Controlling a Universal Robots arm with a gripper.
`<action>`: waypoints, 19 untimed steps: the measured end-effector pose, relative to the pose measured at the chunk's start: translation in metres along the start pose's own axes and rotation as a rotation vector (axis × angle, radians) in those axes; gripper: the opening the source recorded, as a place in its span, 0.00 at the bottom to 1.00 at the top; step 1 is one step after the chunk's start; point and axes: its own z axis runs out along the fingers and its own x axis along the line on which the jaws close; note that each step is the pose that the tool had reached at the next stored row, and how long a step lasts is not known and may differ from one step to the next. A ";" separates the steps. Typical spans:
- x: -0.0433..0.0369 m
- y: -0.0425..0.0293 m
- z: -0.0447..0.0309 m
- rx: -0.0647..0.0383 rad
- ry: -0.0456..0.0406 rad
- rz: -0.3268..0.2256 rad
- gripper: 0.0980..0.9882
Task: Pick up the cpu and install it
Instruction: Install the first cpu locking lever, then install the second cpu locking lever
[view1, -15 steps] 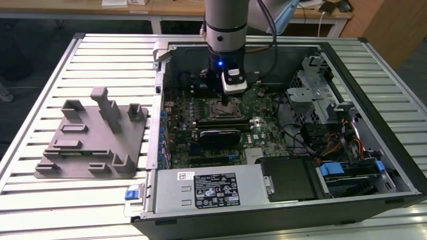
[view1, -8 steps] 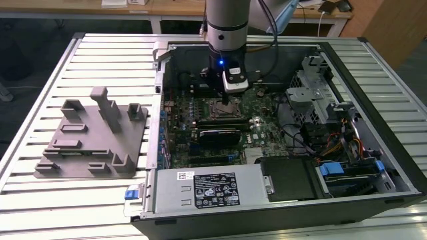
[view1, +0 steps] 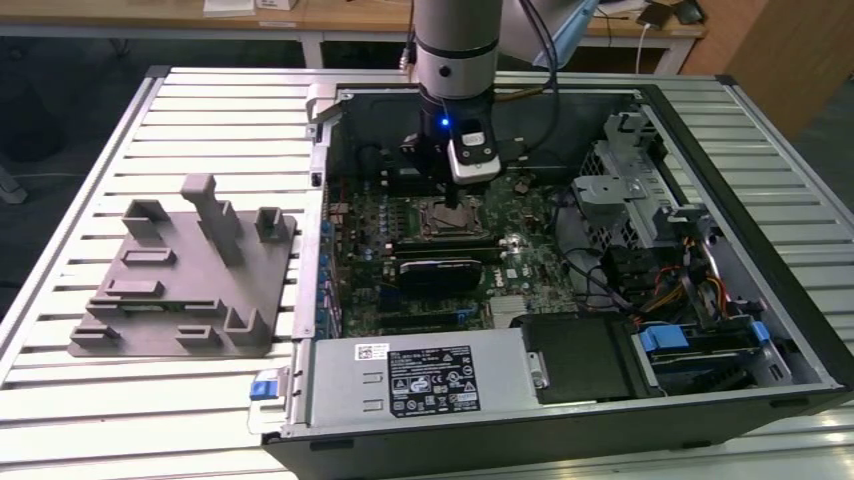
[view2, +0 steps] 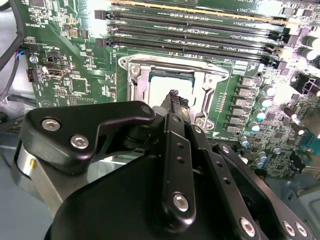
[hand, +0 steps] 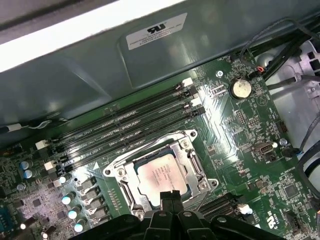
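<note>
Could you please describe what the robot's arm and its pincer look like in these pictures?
The arm is a silver-grey cylinder with a black wrist section carrying a small blue light and a white-and-black camera. Black cables run off behind it. The pincer is matte black, built of flat linked bars fastened with silver screws.

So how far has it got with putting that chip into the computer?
Nearly there, it seems. The cpu already lies inside the socket frame on the motherboard, and the grey fixture block outside the case looks bare. The gripper sits right at the chip's edge. Whether it is fully seated, I cannot tell.
</note>
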 end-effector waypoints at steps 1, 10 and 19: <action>0.0000 0.0000 0.0000 0.000 0.0000 -0.002 0.01; 0.0000 0.0000 -0.0001 0.000 0.0002 -0.004 0.01; -0.0025 -0.0059 -0.0002 0.000 0.0002 -0.004 0.01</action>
